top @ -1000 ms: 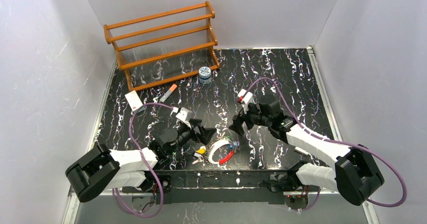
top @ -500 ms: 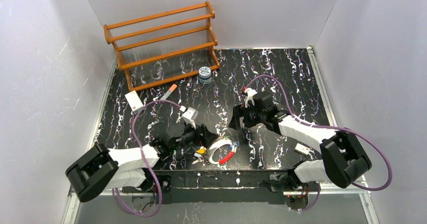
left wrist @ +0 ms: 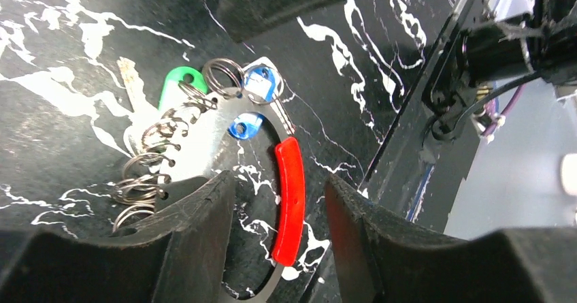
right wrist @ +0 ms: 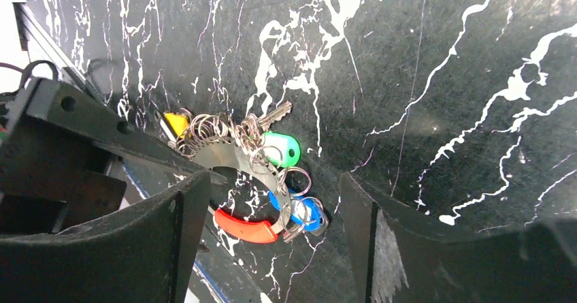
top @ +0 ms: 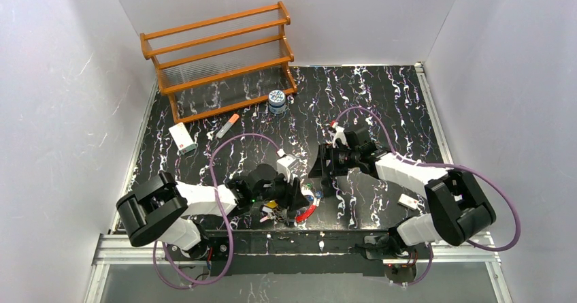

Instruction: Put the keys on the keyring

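Observation:
The keyring (left wrist: pixel 289 197), a thin silver loop with a red segment, lies flat on the black marbled table near its front edge. On it hang small split rings, and keys with a green head (left wrist: pixel 182 85) and a blue head (left wrist: pixel 260 85). My left gripper (left wrist: pixel 279 179) is open and straddles the red segment, with a gap on both sides. In the right wrist view the keyring (right wrist: pixel 248 229), the green key (right wrist: pixel 282 150), a blue key (right wrist: pixel 306 211) and a yellow key (right wrist: pixel 177 122) lie below my open right gripper (right wrist: pixel 273 180). In the top view the left gripper (top: pixel 294 197) covers most of the ring, with the right gripper (top: pixel 321 177) just behind it.
A wooden rack (top: pixel 218 58) stands at the back left, with a blue-white jar (top: pixel 276 101) beside its foot. An orange-tipped marker (top: pixel 228 125) and a white card box (top: pixel 182 139) lie on the left. A small white item (top: pixel 409 201) lies on the right. The metal front rail (top: pixel 306 238) runs just in front of the ring.
My left arm has pushed to the right over the keyring and its jaws have narrowed around the red segment. My right gripper has drawn in toward the ring and narrowed a little.

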Action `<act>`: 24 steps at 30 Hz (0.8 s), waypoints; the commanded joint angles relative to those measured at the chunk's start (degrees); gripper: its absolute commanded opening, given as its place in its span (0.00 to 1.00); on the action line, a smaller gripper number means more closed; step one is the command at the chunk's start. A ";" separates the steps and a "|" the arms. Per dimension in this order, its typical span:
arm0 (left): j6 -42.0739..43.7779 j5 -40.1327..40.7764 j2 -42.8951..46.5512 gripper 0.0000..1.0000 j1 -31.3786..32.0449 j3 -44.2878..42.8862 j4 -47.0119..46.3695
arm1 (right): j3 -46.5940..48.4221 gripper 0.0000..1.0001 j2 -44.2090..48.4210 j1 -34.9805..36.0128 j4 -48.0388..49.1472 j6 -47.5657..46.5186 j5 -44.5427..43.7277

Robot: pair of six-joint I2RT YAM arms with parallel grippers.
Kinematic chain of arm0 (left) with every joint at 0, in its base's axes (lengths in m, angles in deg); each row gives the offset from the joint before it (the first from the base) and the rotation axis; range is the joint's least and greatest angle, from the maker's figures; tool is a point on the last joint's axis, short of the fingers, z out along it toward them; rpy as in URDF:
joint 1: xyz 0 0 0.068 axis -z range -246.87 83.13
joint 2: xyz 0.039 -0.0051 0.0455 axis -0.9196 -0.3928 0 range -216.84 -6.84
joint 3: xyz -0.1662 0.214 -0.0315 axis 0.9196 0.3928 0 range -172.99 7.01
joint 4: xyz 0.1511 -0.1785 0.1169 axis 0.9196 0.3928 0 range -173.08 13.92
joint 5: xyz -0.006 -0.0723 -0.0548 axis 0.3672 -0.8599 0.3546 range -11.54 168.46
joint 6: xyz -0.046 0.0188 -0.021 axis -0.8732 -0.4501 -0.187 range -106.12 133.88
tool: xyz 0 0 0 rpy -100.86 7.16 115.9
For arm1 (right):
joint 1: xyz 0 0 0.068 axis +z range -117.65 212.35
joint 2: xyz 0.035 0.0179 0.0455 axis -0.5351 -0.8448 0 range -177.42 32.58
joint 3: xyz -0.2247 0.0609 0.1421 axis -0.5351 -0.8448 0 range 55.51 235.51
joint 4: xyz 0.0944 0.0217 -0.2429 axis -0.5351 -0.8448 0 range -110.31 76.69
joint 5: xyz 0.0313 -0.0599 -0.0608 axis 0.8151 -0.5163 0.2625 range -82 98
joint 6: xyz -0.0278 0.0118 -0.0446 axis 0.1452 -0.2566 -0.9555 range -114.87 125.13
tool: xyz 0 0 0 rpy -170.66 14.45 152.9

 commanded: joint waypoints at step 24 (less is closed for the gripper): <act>12.11 26.37 -4.03 0.11 1.61 -11.81 42.00 | -0.25 0.66 -7.28 -1.40 2.65 1.54 16.45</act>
